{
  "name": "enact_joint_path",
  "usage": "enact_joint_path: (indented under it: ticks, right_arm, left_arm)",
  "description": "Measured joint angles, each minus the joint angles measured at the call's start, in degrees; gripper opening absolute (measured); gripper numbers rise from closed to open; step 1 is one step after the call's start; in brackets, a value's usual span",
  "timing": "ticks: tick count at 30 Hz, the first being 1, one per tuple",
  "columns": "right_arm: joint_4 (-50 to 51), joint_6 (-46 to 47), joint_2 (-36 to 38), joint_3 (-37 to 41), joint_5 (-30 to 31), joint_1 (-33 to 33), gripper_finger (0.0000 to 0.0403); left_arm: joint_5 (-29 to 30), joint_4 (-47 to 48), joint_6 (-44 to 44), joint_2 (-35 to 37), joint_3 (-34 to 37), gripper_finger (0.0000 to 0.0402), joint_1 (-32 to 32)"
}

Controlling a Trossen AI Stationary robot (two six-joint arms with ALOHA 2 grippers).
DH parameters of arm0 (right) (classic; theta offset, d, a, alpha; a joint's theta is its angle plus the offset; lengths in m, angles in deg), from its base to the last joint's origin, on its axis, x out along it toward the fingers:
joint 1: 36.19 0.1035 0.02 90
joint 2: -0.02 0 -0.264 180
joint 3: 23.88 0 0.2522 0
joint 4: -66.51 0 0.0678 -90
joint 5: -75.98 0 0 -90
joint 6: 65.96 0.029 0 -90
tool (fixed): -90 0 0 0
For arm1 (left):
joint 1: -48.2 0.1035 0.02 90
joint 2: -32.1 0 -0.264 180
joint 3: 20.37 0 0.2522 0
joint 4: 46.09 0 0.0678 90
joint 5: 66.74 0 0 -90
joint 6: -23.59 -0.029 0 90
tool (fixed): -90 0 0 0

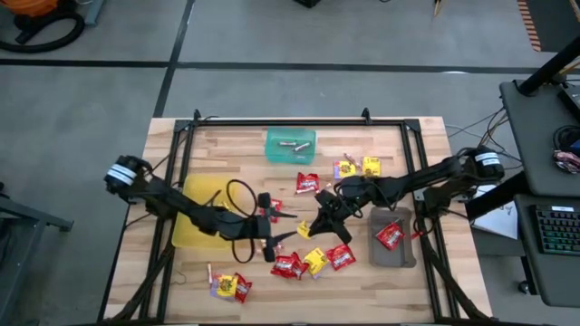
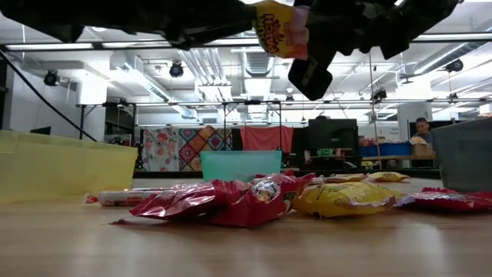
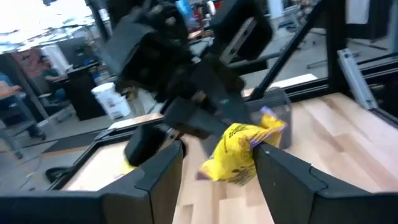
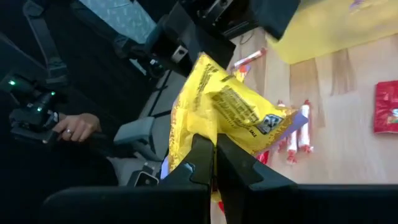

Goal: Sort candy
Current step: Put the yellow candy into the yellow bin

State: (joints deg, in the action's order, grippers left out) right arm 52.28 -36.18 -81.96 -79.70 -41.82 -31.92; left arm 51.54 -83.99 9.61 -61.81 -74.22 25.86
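A yellow packet with purple marks hangs in the air over the table's middle, high in the low view. My right gripper is shut on it, reaching in from the table's right. My left gripper is open and comes from the left; its fingers stand on either side of the packet, and I cannot tell whether they touch it. More red packets and yellow packets lie flat on the table. My right gripper pinches the yellow packet between its two fingers at one end of the wrapper. It comes roughly level from the table's right. The packet is lifted clear of the table, and its free end points toward the left gripper.
A yellow tray sits at the left under my left arm. The green tray at the far edge holds small rolls, and the grey tray at the right holds a red packet. Loose candy lies near and far.
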Motion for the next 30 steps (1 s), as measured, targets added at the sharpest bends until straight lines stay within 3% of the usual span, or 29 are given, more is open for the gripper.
enact_joint_path:
  ticks: [4, 9, 17, 24, 30]
  right_arm:
    - [-0.02, 0.00, -0.24, -0.07, -0.71, 0.04, 0.0008]
    - [-0.57, -0.02, -0.02, -0.20, -0.69, -0.02, 0.0008]
    - [-0.64, 0.46, 0.02, -0.72, 1.24, 0.02, 0.0010]
    - [-0.64, 0.61, 0.96, -0.74, 2.49, -0.11, 0.0059]
    - [3.03, 0.63, 4.18, -0.79, 5.25, -0.59, 0.0127]
  left_arm:
    - [-3.97, 0.12, -0.30, -1.59, -1.14, 0.0166, 0.14]
    - [-4.33, 0.06, 0.87, -1.61, -1.01, 0.0129, 0.23]
    - [-4.50, 0.10, 1.34, -1.45, -1.36, 0.0012, 0.21]
    - [-1.41, 1.30, 3.17, -0.18, -1.36, 0.0003, -0.09]
    - [2.11, 13.01, 9.65, 5.78, -1.36, 0.0001, -0.59]
